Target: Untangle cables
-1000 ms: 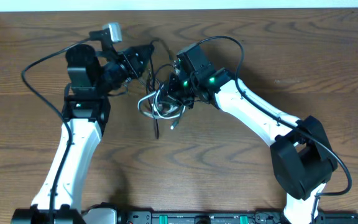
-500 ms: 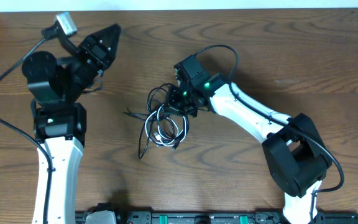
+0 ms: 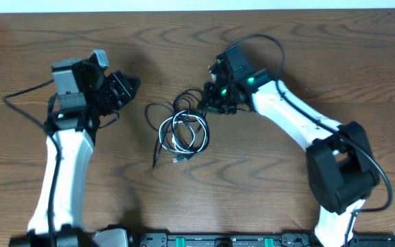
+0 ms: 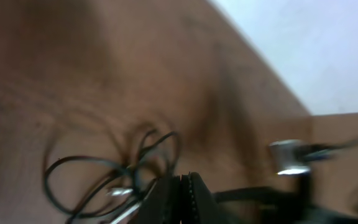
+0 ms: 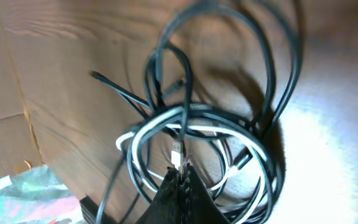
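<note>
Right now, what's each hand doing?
Left hand: closed, empty, clear of the cables.
Right hand: closed above the edge of the cables; whether it grips a strand can't be told.

A wooden table [image 3: 334,62] bears a looped black cord [image 3: 149,108] tangled with a white cord [image 5: 142,127].

A brown wooden table [image 3: 362,62] with wavy grain fills the view — a pale strip [image 3: 184,4] runs along its far edge.
</note>
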Robot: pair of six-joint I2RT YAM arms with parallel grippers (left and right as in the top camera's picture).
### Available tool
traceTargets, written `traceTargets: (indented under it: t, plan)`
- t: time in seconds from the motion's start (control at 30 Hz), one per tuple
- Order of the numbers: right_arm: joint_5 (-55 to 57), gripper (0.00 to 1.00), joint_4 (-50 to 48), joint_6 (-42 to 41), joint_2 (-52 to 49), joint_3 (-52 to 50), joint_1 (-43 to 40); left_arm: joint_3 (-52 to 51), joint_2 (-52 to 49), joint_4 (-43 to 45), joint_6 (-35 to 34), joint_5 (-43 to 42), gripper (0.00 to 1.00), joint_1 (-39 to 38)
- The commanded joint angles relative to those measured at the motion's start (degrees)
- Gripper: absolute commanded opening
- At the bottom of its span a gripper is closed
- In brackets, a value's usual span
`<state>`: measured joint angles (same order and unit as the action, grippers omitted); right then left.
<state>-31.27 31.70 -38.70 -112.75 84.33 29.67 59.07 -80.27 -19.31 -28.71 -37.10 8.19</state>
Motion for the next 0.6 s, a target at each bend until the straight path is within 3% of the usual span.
traceTargets:
  t: [0.0, 0.1, 0.2, 0.37, 0.57]
  plan:
    - [-0.15, 0.02, -0.90, 4.74, 3.45, 0.02, -1.97, 0.46, -6.16, -1.20, 5.25, 0.26, 0.07, 0.09]
    - [3.58, 0.09, -0.79, 5.60, 3.34, 0.02, -2.89, 0.46, -10.10, -1.16, 7.32, 0.26, 0.08, 0.11]
    - [12.57, 0.24, 1.46, 6.08, 3.34, 0.02, -2.97, 0.46, -13.05, -1.03, 8.37, -0.17, 0.08, 0.09]
    - [18.99, 0.34, 1.90, 10.27, 2.21, -0.02, -1.38, 0.46, -14.29, -0.72, 8.37, -0.61, 0.07, 0.07]
    - [23.65, 0.47, -4.74, 15.43, -1.64, -0.02, 1.40, 0.46, -14.29, 0.28, 9.51, -2.71, 0.08, 0.09]
